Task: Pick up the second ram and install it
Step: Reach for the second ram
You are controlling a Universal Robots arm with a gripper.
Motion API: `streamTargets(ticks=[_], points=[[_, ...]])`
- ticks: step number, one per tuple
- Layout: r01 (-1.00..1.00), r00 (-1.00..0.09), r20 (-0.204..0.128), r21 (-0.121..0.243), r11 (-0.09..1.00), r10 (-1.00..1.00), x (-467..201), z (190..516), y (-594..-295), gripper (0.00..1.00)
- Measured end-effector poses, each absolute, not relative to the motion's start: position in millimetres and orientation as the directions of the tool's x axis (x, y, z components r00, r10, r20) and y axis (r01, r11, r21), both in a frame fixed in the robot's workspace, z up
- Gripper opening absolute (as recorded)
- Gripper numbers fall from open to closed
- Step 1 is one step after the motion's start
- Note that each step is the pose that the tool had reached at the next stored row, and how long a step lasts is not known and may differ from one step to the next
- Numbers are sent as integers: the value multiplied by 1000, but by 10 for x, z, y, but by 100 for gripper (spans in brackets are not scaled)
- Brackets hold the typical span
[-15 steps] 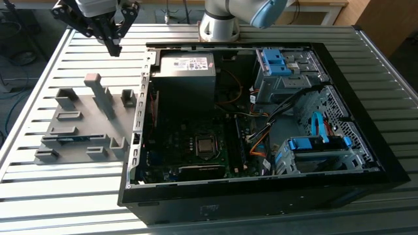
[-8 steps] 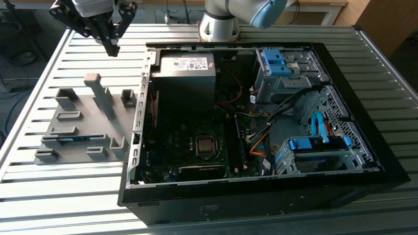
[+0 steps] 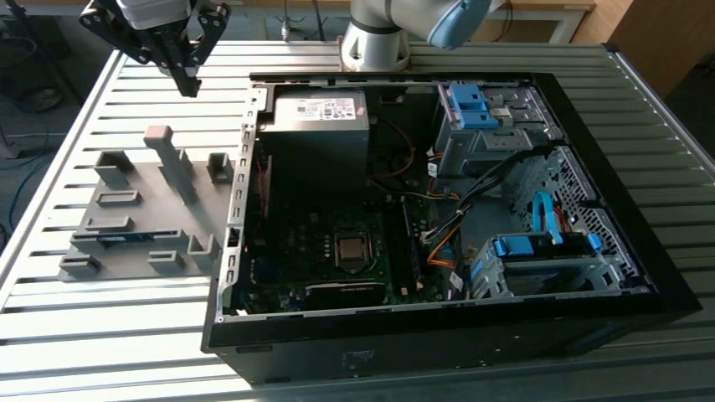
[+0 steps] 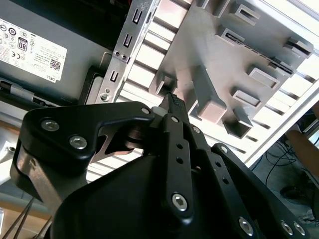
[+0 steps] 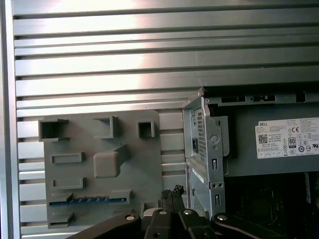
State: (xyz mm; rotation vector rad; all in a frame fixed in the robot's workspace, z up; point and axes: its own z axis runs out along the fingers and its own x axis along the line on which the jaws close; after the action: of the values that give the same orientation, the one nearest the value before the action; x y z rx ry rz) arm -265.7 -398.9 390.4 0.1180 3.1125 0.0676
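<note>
The gripper [image 3: 190, 84] hangs above the slatted metal surface [image 3: 112, 335], off the far end of the grey holder tray [image 3: 151, 222] and just outside the back corner of the open computer case [image 3: 447, 339], towards the exterior view's left. Its fingers [image 5: 166, 194] are drawn together to a single point and hold nothing (in both wrist views the dark tips meet with no gap to speak of). The second ram [image 3: 120, 239] lies on edge in a low slot at the near end of the tray, well apart from the gripper; in the first wrist view it shows as a thin blue strip [image 5: 89, 200] running along the tray [image 5: 144, 169] between two small grey blocks, with the fingertips poised beside the tray's edge and the perforated metal corner of the case [image 5: 204, 144]. The tray lies flat on the surface, just beside the case's side wall, its taller posts standing upright. Inside the case the power supply [image 3: 318, 113] with its white label sits at the back, and the motherboard [image 3: 324, 251] lies in front of it with the processor seated in its socket [image 3: 353, 249].
</note>
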Motion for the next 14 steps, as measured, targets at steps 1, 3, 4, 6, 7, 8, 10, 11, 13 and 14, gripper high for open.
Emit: streamTargets(ticks=[1,3,4,6,7,8,10,11,13,14], points=[[75,-997,-24,44,996,76,-2662,3904,-3989,11],[75,-997,-24,44,996,76,-2670,3904,-3989,11],[75,-997,-24,44,996,76,-2674,3904,-3989,11],[75,-997,-24,44,996,76,-2682,3903,-3990,11],[75,-997,-24,44,996,76,-2685,3904,-3989,11],[75,-997,-24,44,996,76,-2688,3903,-3989,11],[75,-997,-24,44,996,76,-2697,3903,-3989,11],[75,-997,-24,44,996,76,-2702,3903,-3989,11],[75,-997,-24,44,996,76,-2712,3902,-3989,11],[75,-997,-24,44,996,76,-2716,3902,-3989,11]])
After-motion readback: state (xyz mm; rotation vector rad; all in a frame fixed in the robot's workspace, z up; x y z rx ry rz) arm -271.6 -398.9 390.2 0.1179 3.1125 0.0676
